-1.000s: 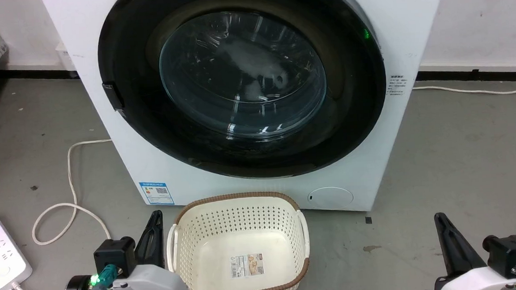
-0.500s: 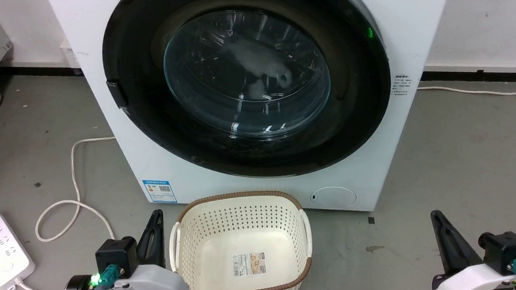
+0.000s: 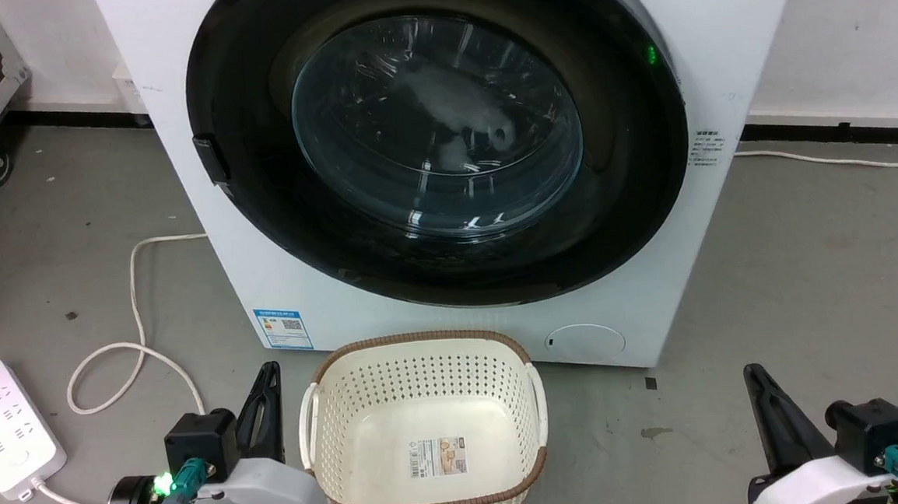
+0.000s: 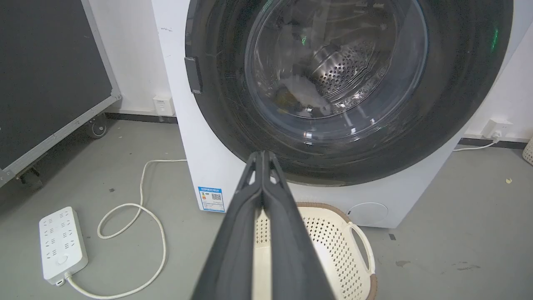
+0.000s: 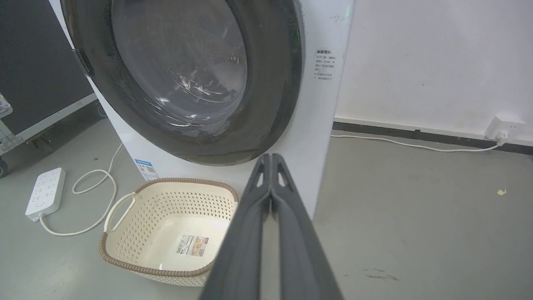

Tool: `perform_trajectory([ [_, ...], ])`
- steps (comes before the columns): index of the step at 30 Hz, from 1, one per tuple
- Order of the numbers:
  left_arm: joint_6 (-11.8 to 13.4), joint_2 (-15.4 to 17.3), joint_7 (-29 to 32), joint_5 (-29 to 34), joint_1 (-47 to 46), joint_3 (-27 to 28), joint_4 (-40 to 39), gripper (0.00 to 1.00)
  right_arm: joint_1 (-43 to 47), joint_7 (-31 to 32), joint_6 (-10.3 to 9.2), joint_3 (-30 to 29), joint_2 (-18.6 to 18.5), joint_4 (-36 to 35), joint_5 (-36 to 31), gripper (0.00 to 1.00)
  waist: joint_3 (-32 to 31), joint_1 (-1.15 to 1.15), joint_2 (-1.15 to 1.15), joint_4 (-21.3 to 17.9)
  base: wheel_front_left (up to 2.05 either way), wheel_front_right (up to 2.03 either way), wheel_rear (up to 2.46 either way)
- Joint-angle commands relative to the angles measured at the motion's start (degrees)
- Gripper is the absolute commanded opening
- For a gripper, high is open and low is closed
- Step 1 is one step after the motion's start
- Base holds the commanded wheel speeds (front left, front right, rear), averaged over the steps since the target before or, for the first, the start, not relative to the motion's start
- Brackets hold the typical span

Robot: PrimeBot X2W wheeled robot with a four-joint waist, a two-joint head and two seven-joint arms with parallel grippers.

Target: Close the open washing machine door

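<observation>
Against the picture of a second ago, the whole head view has slid a little to the right, machine, basket and power strip alike, so it is the camera that has moved and not the things. The washing machine door (image 3: 625, 194) lies as it did then, its wide black rim flat against the white front of the washing machine (image 3: 328, 314) and its glass window (image 3: 437, 120) bulging at the centre. The small dark latch piece (image 3: 213, 157) sits at the door's left edge.

Both arms are low and drawn back from the machine, with neither touching the door. The left gripper (image 3: 269, 376) points up the head view at the lower left, just beside the left handle of the cream basket (image 3: 423, 341). In its own wrist view the left gripper (image 4: 262, 156) has its two dark fingers (image 4: 237, 233) pressed together with nothing between them, aimed at the lower part of the door's rim. The right gripper (image 3: 753, 377) stands at the lower right, well apart from the basket, over the bare grey floor (image 3: 809, 277). Its wrist view shows the fingers (image 5: 245, 233) closed tip to tip — empty too — and pointing toward the machine's right front corner.

The basket rests on the floor against the foot of the machine, below the door. A white power strip (image 3: 3, 423) lies near the left edge, and its cable (image 3: 136, 302) loops toward the machine.
</observation>
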Motion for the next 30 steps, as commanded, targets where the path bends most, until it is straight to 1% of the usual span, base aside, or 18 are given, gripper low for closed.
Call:
perform_trajectory([
  [1, -0.3, -0.4, 0.2, 0.7, 1.1, 0.4, -0.6, 0.0, -1.0, 0.1, -0.02, 0.1, -0.1, -0.5, -0.4, 0.0, 0.0, 0.0, 0.0, 0.1, 0.0, 0.0, 0.0],
  [30, -1.0, -2.6, 2.6, 5.6, 2.7, 3.3, -4.4, 0.0, -1.9, 1.7, -0.02, 1.1, -0.1, -1.8, -2.4, 0.0, 0.3, 0.0, 0.0, 1.4, 0.0, 0.0, 0.0],
])
